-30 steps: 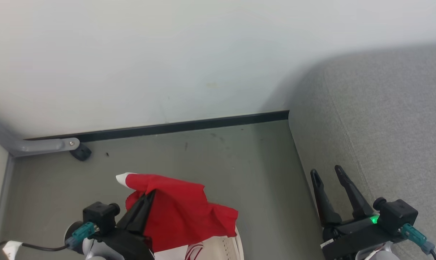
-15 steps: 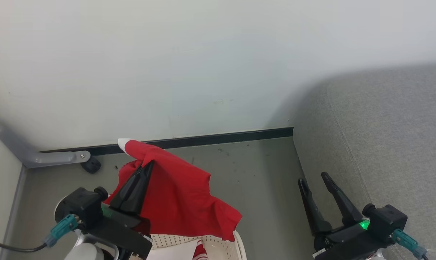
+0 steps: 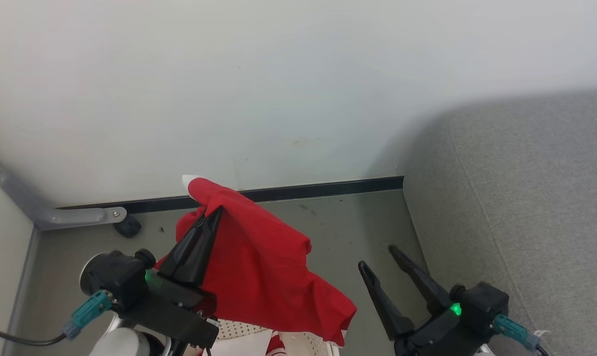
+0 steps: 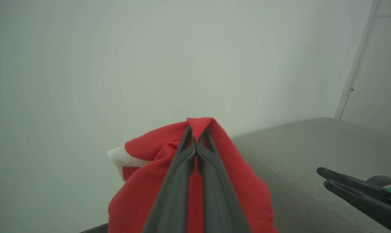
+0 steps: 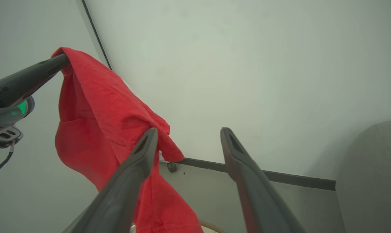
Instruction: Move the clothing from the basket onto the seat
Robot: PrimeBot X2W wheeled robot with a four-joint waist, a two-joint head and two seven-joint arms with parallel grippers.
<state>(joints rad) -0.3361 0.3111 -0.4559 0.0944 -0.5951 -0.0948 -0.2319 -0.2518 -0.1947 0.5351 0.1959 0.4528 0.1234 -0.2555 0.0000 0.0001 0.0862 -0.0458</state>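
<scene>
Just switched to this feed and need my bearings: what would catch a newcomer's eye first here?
The red garment, hanging from the shut left gripper above the basket at the lower middle of the head view. To its right the right gripper stands open, holding nothing, beside the big grey seat at the right edge.

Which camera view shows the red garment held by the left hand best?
The right wrist view: the red garment hangs there in side profile from the shut left hand. The head view shows it from above, partly behind that hand. The left wrist view gives the pinched top fold, with the fingers covering much.
</scene>
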